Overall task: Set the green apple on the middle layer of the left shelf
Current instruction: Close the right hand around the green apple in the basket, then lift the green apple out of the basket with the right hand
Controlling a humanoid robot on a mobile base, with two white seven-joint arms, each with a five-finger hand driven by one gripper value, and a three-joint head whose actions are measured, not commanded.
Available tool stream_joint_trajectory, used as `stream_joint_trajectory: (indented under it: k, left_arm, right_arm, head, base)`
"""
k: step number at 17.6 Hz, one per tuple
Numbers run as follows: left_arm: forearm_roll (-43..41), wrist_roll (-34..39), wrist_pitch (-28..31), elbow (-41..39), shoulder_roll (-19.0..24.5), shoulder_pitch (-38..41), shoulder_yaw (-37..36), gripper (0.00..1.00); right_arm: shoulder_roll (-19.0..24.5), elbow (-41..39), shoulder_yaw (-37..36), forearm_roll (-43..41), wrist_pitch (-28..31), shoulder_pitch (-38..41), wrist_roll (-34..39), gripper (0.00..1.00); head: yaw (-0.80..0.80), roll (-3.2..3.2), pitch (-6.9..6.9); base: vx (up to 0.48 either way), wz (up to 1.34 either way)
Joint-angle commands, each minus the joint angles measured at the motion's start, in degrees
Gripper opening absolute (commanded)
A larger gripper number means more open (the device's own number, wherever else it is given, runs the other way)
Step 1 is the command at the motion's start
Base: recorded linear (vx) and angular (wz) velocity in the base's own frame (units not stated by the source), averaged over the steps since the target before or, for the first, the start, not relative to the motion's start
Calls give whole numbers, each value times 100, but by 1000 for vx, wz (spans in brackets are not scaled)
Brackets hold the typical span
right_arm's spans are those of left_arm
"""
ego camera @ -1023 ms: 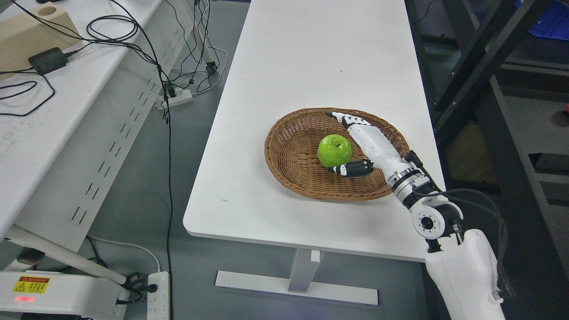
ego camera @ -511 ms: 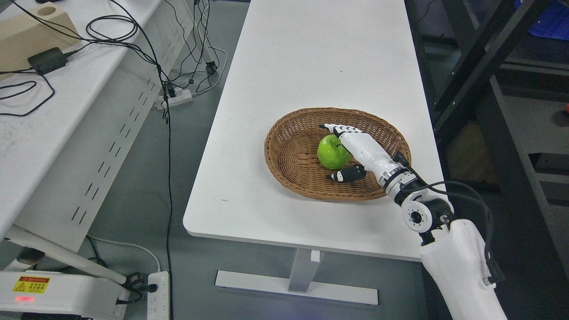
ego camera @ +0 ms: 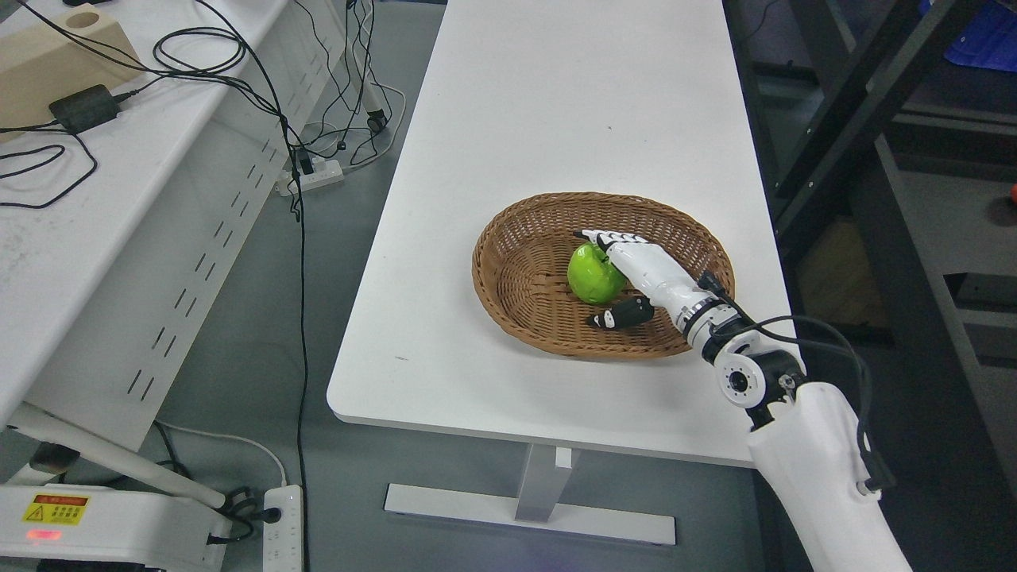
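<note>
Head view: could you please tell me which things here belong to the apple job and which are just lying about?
Part of the job:
green apple, lying in the basket
wicker basket on the white table
right hand, fingers around the apple

Just lying about:
cables on the left bench
black adapter
power strips on the floor
beige block

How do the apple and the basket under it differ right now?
The green apple is smooth, glossy and round; the basket is brown, woven, wide and shallow. The apple sits inside the basket; the basket sits on the white table. The right hand cups the apple, not the basket's rim. Neither is lifted.
</note>
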Motion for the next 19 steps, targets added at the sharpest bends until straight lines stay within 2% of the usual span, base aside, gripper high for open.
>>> stream_joint_trajectory:
  k: [1,3,5,10,11,14,16,19]
  left_arm:
    - [0,1,-2,7,100,0,2,100]
    - [0,1,-2,7,100,0,2,100]
    - [0,1,-2,-2,100,0,2,100]
    - [0,1,-2,-2,100,0,2,100]
    - [0,1,-2,-2,100,0,2,100]
    - [0,1,-2,-2,100,0,2,100]
    - [0,1,-2,7,100,0,2,100]
    - [0,1,-2,7,100,0,-16,100]
  right_arm:
    - [-4,299,42,3,5,-51,-37,80]
    - [5,299,24,-23,-4,-60,-37,66]
    - [-4,291,-63,-50,-39,-51,-28,37]
    - [-48,238,-274,-102,-83,1,-89,13]
    - [-48,186,-449,-138,-179,36,-90,2]
    - [-65,-418,-967,-138,-320,334,-133,0]
    - [13,-850,-1415,-138,-539,598,-491,0]
    - [163,-1045,-1856,-147,-689,967,-2361,0]
  head:
    - [0,0,0]
    - [0,0,0]
    - [0,0,0]
    - [0,0,0]
    - [0,0,0]
    - [0,0,0]
    - [0,0,0]
    - [0,0,0]
  base:
    - [0,0]
    - [0,0]
    - [0,0]
    - [0,0]
    - [0,0]
    - [0,0]
    - [0,0]
    - [0,0]
